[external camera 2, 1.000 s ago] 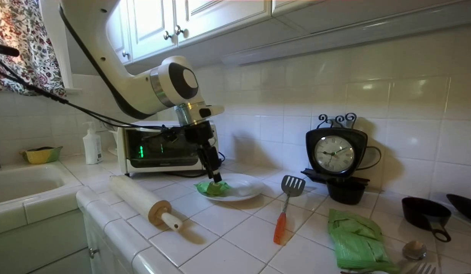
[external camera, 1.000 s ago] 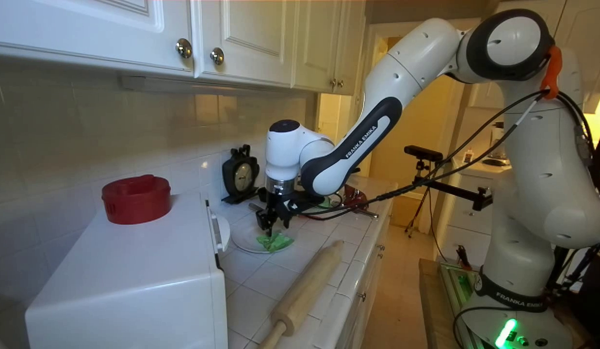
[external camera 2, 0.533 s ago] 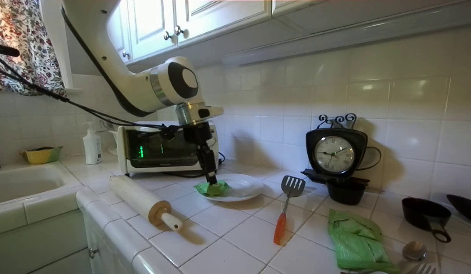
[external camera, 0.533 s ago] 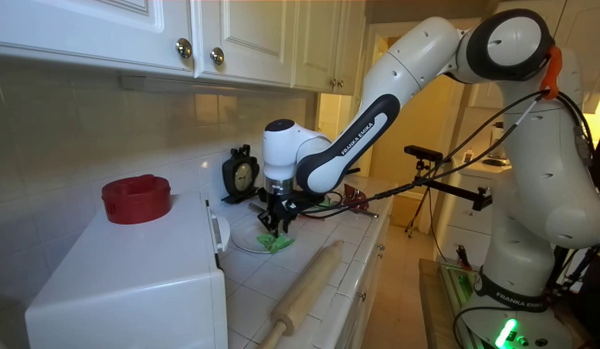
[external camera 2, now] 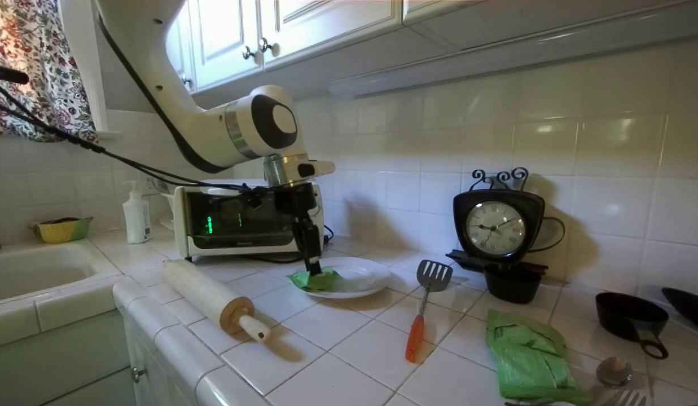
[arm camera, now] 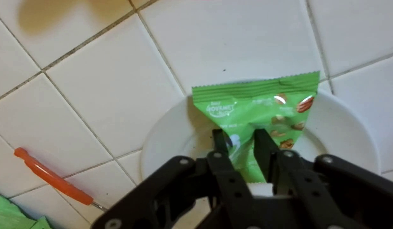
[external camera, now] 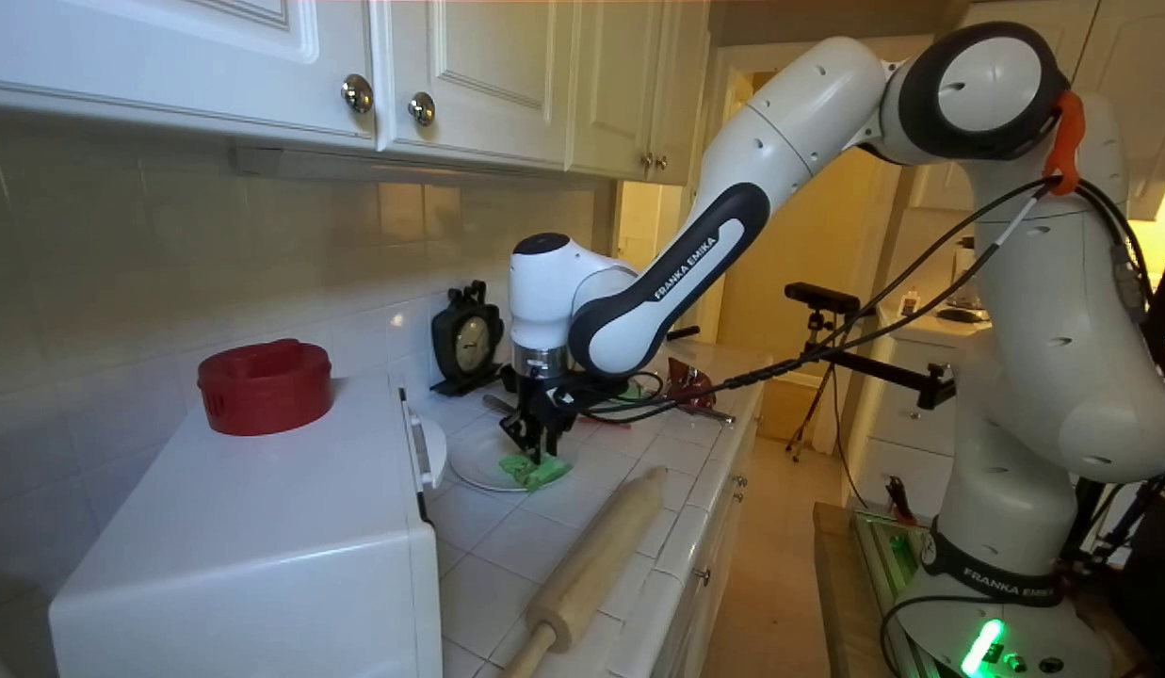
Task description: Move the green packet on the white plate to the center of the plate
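Observation:
The green packet (external camera 2: 328, 279) lies on the near-left part of the white plate (external camera 2: 371, 278) in an exterior view. Both also show in an exterior view, the packet (external camera: 542, 473) at the front right of the plate (external camera: 467, 460). In the wrist view, the packet (arm camera: 256, 108) has its sealed edge over the rim of the plate (arm camera: 348, 136). My gripper (arm camera: 237, 133) has its fingers partly closed, with crumpled packet between them; part of the packet sticks out past the right finger. The gripper (external camera 2: 313, 272) is low over the plate in both exterior views.
A rolling pin (external camera 2: 207, 296) lies beside the plate. A white toaster oven (external camera 2: 244, 220) stands close behind, with a red bowl (external camera: 265, 386) on top. A spatula (external camera 2: 421, 316), a larger green packet (external camera 2: 529, 358) and a clock (external camera 2: 498, 228) are on the counter.
The gripper's fingers have come closer together on the packet. The gripper has shifted slightly and sits a little lower. The packet stays on the plate and has barely moved.

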